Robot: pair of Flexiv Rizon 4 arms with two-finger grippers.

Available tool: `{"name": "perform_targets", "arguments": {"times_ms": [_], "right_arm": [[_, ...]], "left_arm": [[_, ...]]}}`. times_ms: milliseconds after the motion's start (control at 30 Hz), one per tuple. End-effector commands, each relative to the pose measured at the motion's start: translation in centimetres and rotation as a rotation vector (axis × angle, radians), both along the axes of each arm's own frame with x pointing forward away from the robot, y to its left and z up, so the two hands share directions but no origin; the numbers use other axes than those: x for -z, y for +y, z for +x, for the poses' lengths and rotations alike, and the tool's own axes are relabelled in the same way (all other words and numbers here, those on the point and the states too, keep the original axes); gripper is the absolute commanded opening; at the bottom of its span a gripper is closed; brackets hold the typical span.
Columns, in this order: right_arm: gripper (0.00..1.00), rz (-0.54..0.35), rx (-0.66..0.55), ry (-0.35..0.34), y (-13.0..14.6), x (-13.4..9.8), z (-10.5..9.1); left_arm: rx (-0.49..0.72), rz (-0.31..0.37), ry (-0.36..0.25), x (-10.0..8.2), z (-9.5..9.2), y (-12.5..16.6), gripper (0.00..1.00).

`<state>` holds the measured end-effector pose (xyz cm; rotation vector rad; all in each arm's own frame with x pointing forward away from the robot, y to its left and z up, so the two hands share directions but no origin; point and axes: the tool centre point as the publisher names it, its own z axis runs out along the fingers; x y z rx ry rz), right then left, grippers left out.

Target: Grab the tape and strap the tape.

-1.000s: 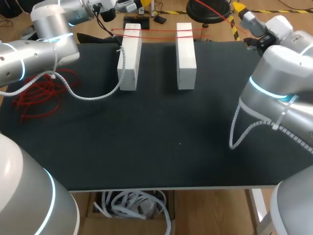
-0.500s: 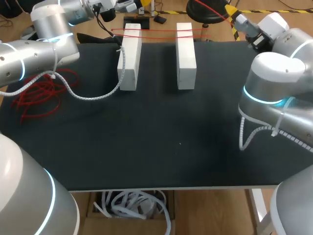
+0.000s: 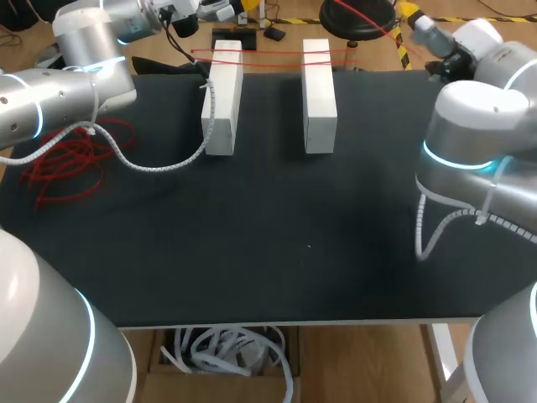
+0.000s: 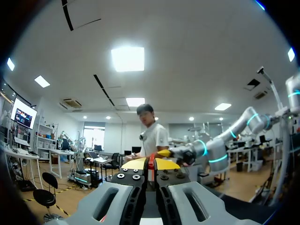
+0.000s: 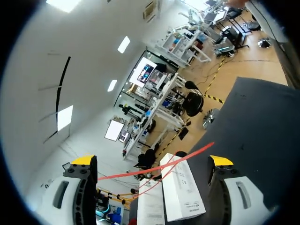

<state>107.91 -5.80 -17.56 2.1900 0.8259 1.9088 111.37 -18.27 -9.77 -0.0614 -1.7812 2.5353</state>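
Tape [image 3: 268, 52], thin and red, is stretched across the far ends of two white blocks [image 3: 222, 96] on the black table [image 3: 277, 235]. My left gripper [image 4: 150, 164] has its yellow tips pressed together on a red piece of this tape. My right gripper [image 5: 152, 161] stands wide apart and the tape passes between its fingers. I cannot tell if it touches them. A loose heap [image 3: 71, 164] of the same tape lies near the table's left side.
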Motion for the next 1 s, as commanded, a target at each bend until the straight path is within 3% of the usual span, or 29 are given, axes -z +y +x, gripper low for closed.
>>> {"name": "perform_targets", "arguments": {"times_ms": [33,100,233,433,1000], "right_arm": [[1.0,0.244,0.164,0.084,0.6,0.0,0.1],[1.0,0.25,0.161,0.073,0.6,-0.1,0.2],[1.0,0.395,0.196,0.078,0.5,-0.2,0.8],[1.0,0.458,0.229,0.054,-0.1,-0.4,1.6],[1.0,0.475,0.273,0.002,-1.1,-1.9,3.4]], "left_arm": [[0.002,-0.001,-0.001,0.0,0.1,0.0,0.0],[0.002,-0.001,-0.001,0.0,0.1,0.0,0.0],[0.002,-0.001,-0.001,0.0,0.1,0.0,0.0],[0.002,-0.001,-0.001,0.0,0.1,0.0,0.0],[0.002,-0.001,-0.001,0.0,0.1,0.0,0.0]]}}
